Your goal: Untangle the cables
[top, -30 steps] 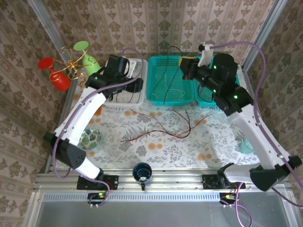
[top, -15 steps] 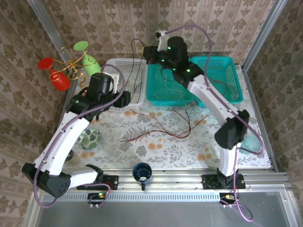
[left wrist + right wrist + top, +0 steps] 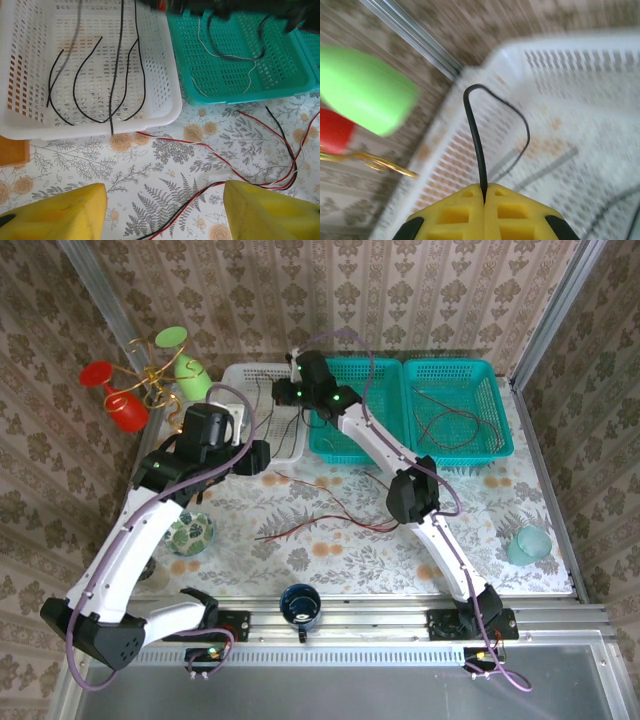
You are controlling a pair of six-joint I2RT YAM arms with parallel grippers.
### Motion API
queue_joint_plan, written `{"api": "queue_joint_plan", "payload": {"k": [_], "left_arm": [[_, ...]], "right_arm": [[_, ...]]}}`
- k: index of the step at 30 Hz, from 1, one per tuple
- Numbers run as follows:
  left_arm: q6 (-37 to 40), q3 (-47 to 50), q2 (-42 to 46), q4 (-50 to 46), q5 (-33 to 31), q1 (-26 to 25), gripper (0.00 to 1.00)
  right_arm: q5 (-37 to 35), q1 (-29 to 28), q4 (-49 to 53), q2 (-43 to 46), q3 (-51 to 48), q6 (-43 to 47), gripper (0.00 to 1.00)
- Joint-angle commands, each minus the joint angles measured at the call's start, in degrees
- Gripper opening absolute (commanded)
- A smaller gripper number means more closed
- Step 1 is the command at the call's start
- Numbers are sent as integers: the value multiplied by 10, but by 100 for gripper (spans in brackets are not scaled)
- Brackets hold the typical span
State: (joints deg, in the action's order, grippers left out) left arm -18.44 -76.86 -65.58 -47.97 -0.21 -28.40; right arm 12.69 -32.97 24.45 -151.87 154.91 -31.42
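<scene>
My right gripper [image 3: 284, 393] hangs over the white basket [image 3: 232, 373], shut on a thin black cable [image 3: 473, 125] that rises from its closed pads [image 3: 484, 189] and loops down into the basket. Other black cables [image 3: 85, 100] lie on that basket's floor. A loose tangle of red and black cables [image 3: 340, 510] lies on the floral table. My left gripper [image 3: 257, 457] hovers open well above it, with a red and black strand [image 3: 200, 196] visible between its yellow fingertips [image 3: 60, 215]. A white cable [image 3: 235, 57] lies in the middle teal basket [image 3: 330, 448].
The right teal basket [image 3: 502, 412] holds red cables [image 3: 450, 425]. Red and green goblets [image 3: 150, 375] stand at the far left. A patterned bowl [image 3: 189, 533], a dark blue mug [image 3: 299, 604] and a pale green cup [image 3: 528, 544] sit near the table's front.
My right arm has swung left from the middle teal basket to above the white basket, carrying the black cable. My left gripper has drawn back from the white basket toward the table.
</scene>
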Motion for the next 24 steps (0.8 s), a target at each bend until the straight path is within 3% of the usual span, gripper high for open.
{"api": "queue_joint_plan", "payload": {"k": [1,6,11,17,24], "left_arm": [[-9,9,11,-7,-1,4,64],[-15,12,3,-4,6,4,64],[-23,17,-2,4,10,-1,64],[-31,22,-8,3,13,-11,64],[-35,37,-23,4,34,-19,64]], "right_arm": [[1,-6,60,-9,3,0,1],[1,-8,81,13,-10,20,35],[-21,-8,69,58,-21,49,57],[-68,-6,96,108,-22,91,66],[-112,3,176,197,-73,80,68]]}}
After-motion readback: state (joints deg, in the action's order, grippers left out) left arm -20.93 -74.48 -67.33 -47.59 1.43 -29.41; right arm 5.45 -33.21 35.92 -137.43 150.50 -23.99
